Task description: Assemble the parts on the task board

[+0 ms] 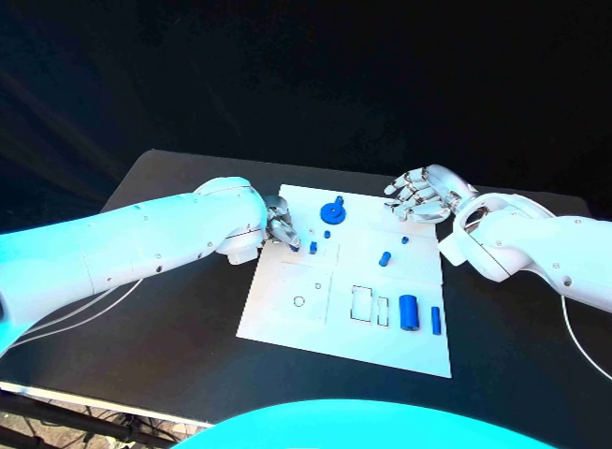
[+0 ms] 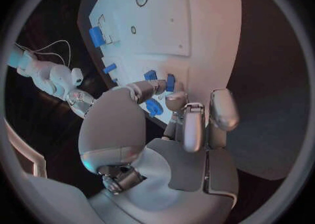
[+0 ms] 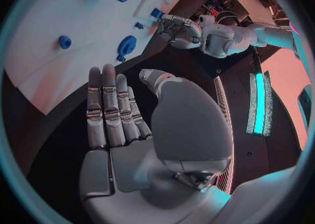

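Note:
The white task board lies mid-table. At its far left edge my left hand has thumb and a finger closed on a small blue peg, which stands upright on the board between the fingertips, the peg just past them. A blue gear-like piece sits beside that hand, seen under the palm as the gear. My right hand hovers at the board's far right corner, its fingers straight and holding nothing.
More blue parts are on the board: a short peg, a small stud, a thick cylinder and a thin bar near the right edge. Rectangular slots and a round hole are cut in it. The black table surrounds it.

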Controlling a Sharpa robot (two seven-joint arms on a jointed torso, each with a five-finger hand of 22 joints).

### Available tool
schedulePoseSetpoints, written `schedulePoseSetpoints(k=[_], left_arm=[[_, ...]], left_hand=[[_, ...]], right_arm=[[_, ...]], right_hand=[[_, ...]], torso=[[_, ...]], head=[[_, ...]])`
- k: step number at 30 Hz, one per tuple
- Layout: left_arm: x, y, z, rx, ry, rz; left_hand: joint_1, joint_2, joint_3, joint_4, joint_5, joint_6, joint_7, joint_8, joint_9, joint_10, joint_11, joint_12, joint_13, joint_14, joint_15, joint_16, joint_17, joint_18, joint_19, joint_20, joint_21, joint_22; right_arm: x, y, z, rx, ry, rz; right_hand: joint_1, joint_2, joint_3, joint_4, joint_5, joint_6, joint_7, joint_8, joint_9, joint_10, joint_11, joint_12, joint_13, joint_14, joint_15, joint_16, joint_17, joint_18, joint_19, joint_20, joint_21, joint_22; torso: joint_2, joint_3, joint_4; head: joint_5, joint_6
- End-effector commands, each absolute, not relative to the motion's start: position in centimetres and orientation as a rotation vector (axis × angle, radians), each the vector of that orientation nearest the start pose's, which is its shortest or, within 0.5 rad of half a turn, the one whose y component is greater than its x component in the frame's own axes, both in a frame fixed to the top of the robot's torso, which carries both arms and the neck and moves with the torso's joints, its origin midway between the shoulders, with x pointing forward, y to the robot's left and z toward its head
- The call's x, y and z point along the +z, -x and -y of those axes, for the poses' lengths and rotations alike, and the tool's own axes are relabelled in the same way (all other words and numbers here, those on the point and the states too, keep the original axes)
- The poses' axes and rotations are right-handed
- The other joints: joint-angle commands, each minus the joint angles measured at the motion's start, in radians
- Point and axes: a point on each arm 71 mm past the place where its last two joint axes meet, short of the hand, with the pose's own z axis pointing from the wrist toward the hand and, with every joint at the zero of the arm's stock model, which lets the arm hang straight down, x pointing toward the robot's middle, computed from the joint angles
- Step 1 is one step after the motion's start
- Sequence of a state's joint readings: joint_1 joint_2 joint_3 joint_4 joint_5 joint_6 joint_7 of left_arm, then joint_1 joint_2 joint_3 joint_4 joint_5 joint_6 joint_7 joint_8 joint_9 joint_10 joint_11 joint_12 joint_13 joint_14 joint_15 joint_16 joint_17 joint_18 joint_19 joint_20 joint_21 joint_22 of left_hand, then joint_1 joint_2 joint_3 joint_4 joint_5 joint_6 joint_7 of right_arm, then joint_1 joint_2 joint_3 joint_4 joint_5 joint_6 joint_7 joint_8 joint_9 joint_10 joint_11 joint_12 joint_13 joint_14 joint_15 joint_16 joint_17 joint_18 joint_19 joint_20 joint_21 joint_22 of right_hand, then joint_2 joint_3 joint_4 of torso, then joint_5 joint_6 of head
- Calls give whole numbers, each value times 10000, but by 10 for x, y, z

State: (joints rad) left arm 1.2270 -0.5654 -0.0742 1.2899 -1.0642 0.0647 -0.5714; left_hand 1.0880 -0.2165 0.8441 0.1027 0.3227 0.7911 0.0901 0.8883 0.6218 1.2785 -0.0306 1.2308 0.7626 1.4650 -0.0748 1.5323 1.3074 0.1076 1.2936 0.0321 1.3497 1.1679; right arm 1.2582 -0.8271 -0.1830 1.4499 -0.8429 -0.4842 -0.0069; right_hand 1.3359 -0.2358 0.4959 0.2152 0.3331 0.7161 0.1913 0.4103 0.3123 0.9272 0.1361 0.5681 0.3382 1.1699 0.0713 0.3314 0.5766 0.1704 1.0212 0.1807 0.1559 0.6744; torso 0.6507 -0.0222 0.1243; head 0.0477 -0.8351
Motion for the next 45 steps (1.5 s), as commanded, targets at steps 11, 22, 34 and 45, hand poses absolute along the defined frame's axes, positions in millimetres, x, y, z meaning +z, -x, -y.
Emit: schedulePoseSetpoints(k=[11, 22, 34, 45], left_arm=[[-241, -511, -144, -3686, 1925, -23492], [-242, -511, -144, -3669, 1995, -23586], [-243, -512, -145, -3631, 2197, -23724], [-243, -514, -147, -3530, 2282, -23667]], left_hand=[[-194, 99, 875, -1004, 7, 621, -507, 250, -106, 178, -6, 76, 130, 840, -63, 55, 1756, -139, 13, 11, 26, -19], [-621, 39, 153, -520, -83, 698, -611, 246, -362, 236, -69, 21, 204, 842, -103, 63, 1779, -140, 10, -9, -27, -35], [-954, 47, -621, 171, -183, 778, -634, 251, -614, 149, -86, -73, 161, 828, -127, 41, 1732, -132, -1, -38, -100, -101], [-1071, 36, -1094, 557, -199, 799, -622, 267, -738, 104, -76, -104, 166, 821, -123, 29, 1711, -127, -8, -40, -140, -138]], right_arm=[[-209, -495, 227, 8312, -4198, -17004], [-209, -495, 226, 8317, -4188, -17063], [-210, -495, 226, 8310, -4193, -17077], [-209, -495, 227, 8311, -4195, -17081]], right_hand=[[-79, -18, -9, -64, 70, -89, 285, 43, -20, 51, 52, -64, -59, 30, 53, -89, -28, 102, -27, 49, -98, -49], [-80, -15, -10, -68, 73, -89, 286, 52, -21, 55, 55, -68, -88, 23, 58, -122, -39, 101, -31, 54, -116, -73], [-52, -25, -12, -108, 75, -87, 287, 73, -23, 58, 56, -79, -155, 19, 63, -190, -62, 103, -33, 61, -154, -127], [-82, -35, -34, -103, 65, -91, 295, 88, -28, 56, 68, -91, -215, 7, 77, -253, -82, 100, -42, 73, -191, -177]], torso=[[-4, 11, 5], [-3, 9, 0], [-1, 5, -6], [-3, 4, 1]], head=[[-11, -14], [-5, -19], [-19, -20], [-34, 1]])
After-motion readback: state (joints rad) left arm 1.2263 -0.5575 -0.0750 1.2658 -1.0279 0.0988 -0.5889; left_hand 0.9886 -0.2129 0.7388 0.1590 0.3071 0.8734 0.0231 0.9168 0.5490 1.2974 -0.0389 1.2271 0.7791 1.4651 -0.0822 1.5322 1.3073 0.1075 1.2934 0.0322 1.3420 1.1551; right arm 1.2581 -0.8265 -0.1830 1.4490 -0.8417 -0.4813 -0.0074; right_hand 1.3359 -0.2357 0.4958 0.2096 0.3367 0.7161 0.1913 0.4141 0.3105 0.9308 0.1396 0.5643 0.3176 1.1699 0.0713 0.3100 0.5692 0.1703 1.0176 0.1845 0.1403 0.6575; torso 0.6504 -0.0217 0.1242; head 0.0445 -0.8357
